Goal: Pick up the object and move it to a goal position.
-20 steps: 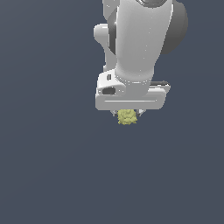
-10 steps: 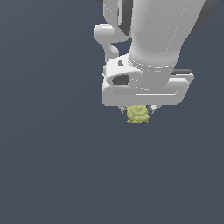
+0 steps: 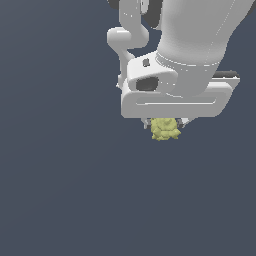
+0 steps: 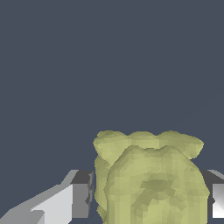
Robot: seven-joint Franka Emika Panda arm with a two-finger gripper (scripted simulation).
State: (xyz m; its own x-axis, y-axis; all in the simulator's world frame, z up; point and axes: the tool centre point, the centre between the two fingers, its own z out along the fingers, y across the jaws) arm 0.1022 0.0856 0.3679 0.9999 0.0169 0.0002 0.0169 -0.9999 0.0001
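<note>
The pick-up looks done, the hand clenched on the object, but no goal shows, so the carrying remains.

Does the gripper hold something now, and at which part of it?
Yes. The gripper holds the yellow-green lump by its two opposite sides, one finger against each.

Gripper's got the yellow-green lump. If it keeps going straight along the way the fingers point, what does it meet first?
Nothing shows ahead. Past the lump held in the gripper, the wrist view has only plain dark background, so the way looks free, though depth cannot be judged.
</note>
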